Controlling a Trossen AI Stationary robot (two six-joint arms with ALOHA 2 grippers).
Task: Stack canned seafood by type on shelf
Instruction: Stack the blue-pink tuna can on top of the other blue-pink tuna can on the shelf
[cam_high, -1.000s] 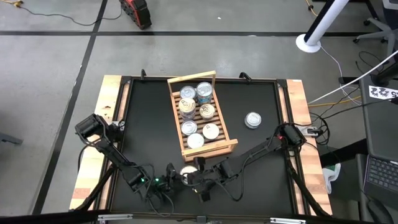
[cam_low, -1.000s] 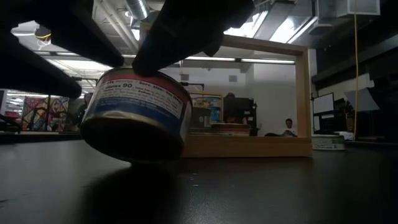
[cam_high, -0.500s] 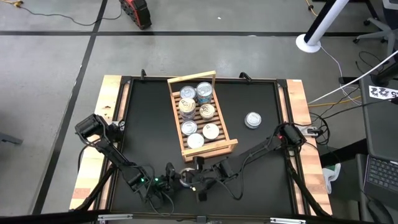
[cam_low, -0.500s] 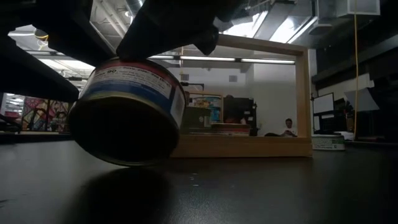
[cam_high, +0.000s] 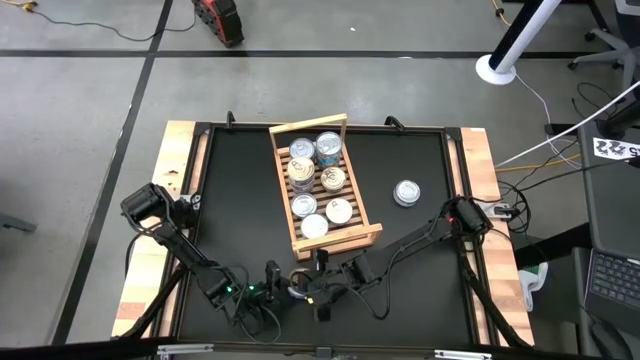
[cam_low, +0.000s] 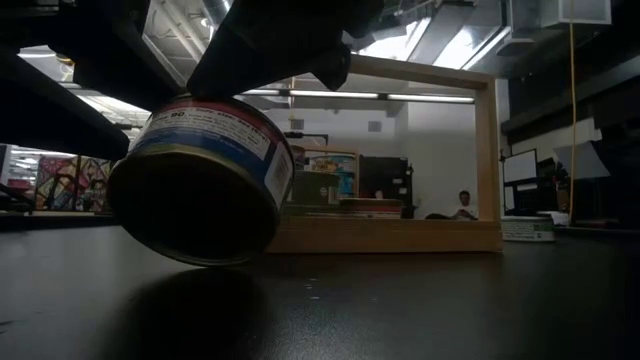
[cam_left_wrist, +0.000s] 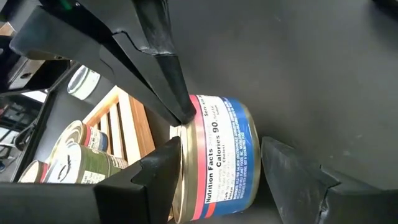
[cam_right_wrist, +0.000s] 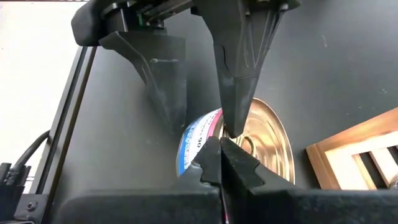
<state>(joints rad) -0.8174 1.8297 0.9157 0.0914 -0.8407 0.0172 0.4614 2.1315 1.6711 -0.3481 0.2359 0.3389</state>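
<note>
A blue-and-red labelled round tin (cam_left_wrist: 224, 158) stands tilted on the black table near its near edge (cam_high: 299, 291). In the low view its dark bottom (cam_low: 195, 215) faces the camera. My right gripper (cam_right_wrist: 221, 142) is shut on the tin's rim. My left gripper (cam_left_wrist: 219, 149) is open, with one finger beside the lid and one beside the bottom. The wooden slatted shelf (cam_high: 352, 192) lies mid-table and holds several tins (cam_high: 316, 178). One more tin (cam_high: 406, 192) sits on the table to the shelf's right. My right gripper pinches the tin's top rim (cam_right_wrist: 227, 128) at the edge of the gold lid, between its two shut fingers. The fingers (cam_left_wrist: 177, 99) slant down from above and the table's right. The tin sits tilted below them, lid end raised, its lower edge (cam_low: 205, 262) at the table top. My left gripper's fingers (cam_left_wrist: 163, 163) stand close on either side of the tin; whether they touch it cannot be told.
The shelf's near end rail (cam_high: 335, 241) is just beyond the two grippers. Wooden planks (cam_high: 480, 165) run along the table's left and right edges. Bare black table (cam_high: 235, 190) lies left of the shelf and around the lone tin.
The tin has tipped further over: its lid end has risen and its bottom now faces the near edge more, while its lower edge has stayed by the table. My right gripper, holding the rim, has moved a little toward the table's left.
</note>
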